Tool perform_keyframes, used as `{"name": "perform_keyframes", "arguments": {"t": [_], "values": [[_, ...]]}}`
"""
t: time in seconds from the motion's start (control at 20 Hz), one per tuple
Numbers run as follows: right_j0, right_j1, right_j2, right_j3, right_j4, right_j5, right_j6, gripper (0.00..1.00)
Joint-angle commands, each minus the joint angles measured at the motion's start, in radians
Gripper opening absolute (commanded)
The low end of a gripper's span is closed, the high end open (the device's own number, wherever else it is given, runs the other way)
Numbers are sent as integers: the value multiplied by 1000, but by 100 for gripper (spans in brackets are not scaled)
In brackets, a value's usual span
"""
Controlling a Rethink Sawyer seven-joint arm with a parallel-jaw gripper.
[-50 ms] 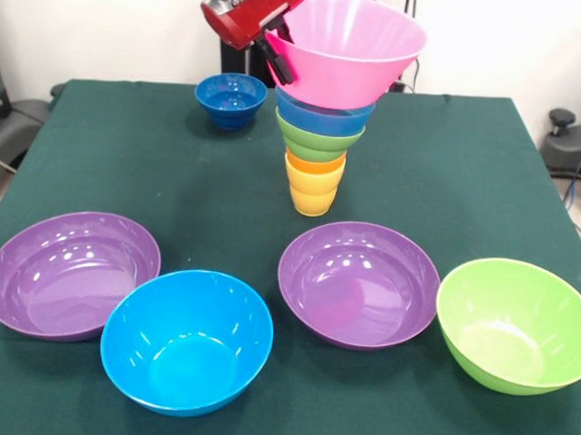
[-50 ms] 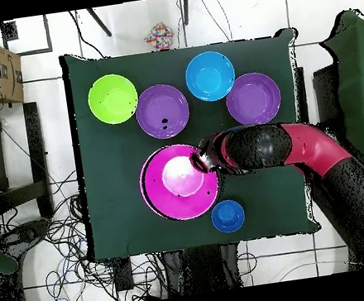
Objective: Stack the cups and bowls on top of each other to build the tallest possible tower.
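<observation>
The tower stands mid-table: a yellow cup [image 1: 312, 194] at the bottom, an orange cup [image 1: 315, 164] in it, then a small green bowl [image 1: 320, 140] and a light blue bowl [image 1: 325, 114]. A large pink bowl [image 1: 349, 43] sits on top, slightly tilted. My gripper [image 1: 281, 59] is shut on the pink bowl's left rim, with one black finger [image 1: 278, 53] on the outside wall. From overhead, the pink bowl [image 2: 171, 194] hides the tower, and the gripper [image 2: 198, 163] clasps its rim.
A small dark blue bowl [image 1: 231, 99] sits left of the tower. Near the front edge lie two purple bowls [image 1: 71, 272] [image 1: 358, 282], a large blue bowl [image 1: 186, 340] and a large green bowl [image 1: 516, 324]. The red arm [image 2: 301, 144] reaches in across the table.
</observation>
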State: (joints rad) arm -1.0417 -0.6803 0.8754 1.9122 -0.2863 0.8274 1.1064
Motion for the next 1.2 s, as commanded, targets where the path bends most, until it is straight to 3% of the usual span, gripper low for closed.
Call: {"name": "perform_keyframes", "arguments": {"t": [0.05,0.6,1.2], "values": [[48,3,-1,-45,15,92,5,0],[67,40,-15,-33,-6,17,30,0],[82,42,-15,-47,2,16,36,0]]}}
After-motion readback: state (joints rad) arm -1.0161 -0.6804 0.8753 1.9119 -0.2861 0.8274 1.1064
